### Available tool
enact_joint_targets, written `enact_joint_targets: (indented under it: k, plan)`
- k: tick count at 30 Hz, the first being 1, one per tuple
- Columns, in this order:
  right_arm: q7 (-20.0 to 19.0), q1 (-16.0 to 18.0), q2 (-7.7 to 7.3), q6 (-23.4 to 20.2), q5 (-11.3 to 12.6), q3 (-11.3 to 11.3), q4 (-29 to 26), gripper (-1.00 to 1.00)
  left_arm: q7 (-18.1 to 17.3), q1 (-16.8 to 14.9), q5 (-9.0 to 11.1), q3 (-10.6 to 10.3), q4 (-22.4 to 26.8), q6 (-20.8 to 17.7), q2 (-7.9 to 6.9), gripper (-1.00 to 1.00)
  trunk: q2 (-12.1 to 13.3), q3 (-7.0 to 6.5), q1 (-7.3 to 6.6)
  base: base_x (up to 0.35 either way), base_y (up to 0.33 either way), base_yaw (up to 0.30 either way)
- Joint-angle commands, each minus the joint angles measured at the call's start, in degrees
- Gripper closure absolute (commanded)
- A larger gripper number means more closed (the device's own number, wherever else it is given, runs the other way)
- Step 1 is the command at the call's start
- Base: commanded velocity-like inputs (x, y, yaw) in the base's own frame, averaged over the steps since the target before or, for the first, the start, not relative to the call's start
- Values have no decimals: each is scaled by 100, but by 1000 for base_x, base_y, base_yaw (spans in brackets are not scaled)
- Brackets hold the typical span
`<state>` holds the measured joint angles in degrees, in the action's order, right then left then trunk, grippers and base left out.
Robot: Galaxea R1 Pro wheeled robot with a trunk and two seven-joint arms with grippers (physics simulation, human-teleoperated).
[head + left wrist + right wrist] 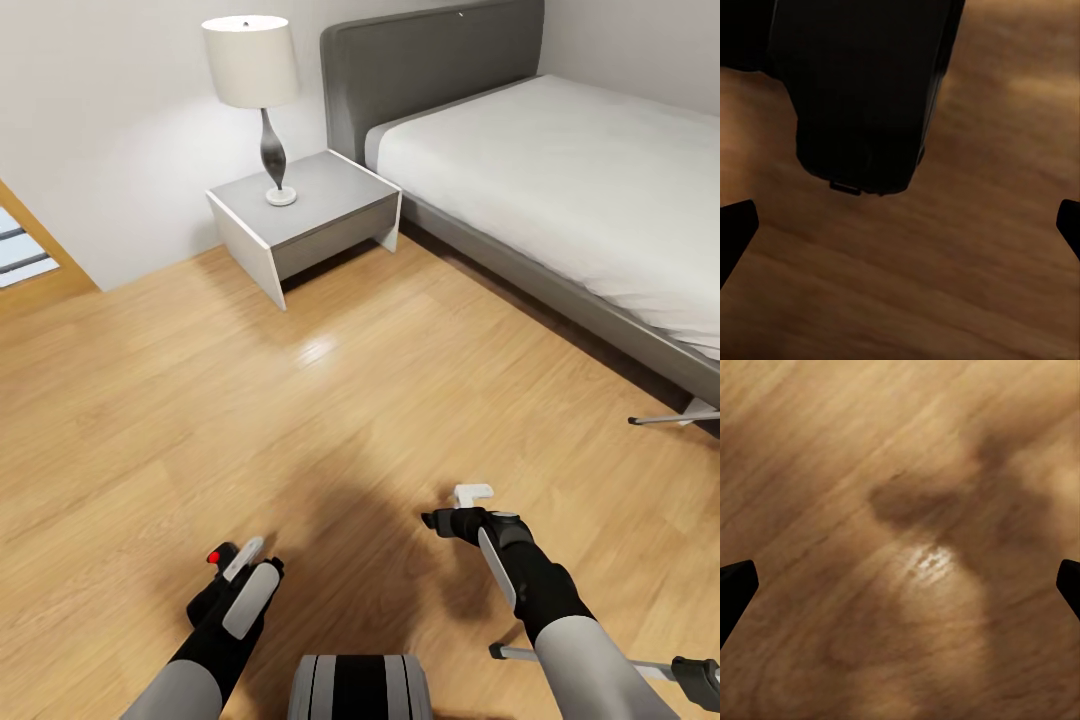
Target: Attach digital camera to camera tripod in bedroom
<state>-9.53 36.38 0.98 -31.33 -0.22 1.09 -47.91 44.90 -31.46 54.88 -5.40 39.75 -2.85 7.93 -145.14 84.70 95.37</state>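
Fingers first: on my left arm, the left gripper [228, 572] is open at the digital camera [215, 590], whose red button [212, 557] peeks out at the top of the black body in the head view. From the left wrist view the camera [862, 90] is a dark block sitting close to the lens, with the two black fingertips [735, 229] showing at the picture's edges over blurred wood. On my right arm, the right gripper [445, 521] points toward the left side of the head view, low over the floor, and I cannot tell from there how wide it stands. The right wrist view shows its fingertips [736, 585] far apart at the two edges with nothing between them but planks, so I read those fingers as released and empty.

The camera tripod is only partly visible: one silver leg with a black foot [672, 418] pokes in at the right edge of the head view near the bed, and another silver tube with a black joint [690, 678] lies across the lower right corner, behind my right forearm.

Ahead, the light wood floor [330, 380] runs to a grey bed [560, 170] with a white mattress. Just beside its headboard stands a grey nightstand [310, 215], carrying a lamp [258, 95] with a white shade.
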Motion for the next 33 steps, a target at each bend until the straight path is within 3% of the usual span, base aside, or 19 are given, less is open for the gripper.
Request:
enact_joint_targets:
  k: [1, 19, 33]
  plan:
    - [-14, 1, 0, -30, -4, -2, -8, -100, 35, -1, -2, -22, 4, -28, -3, -100, -1, 4, -1, 0, 0, 0]
    - [-14, 1, 8, -14, -3, -2, -8, -100, -7, -1, -71, -72, -318, -31, -155, -100, -1, 4, -1, 0, 0, 0]
    - [-2, 1, 5, -7, -4, -3, -8, -100, -508, -1, -112, -98, -434, -23, -199, -100, -1, 4, -1, 0, 0, 0]
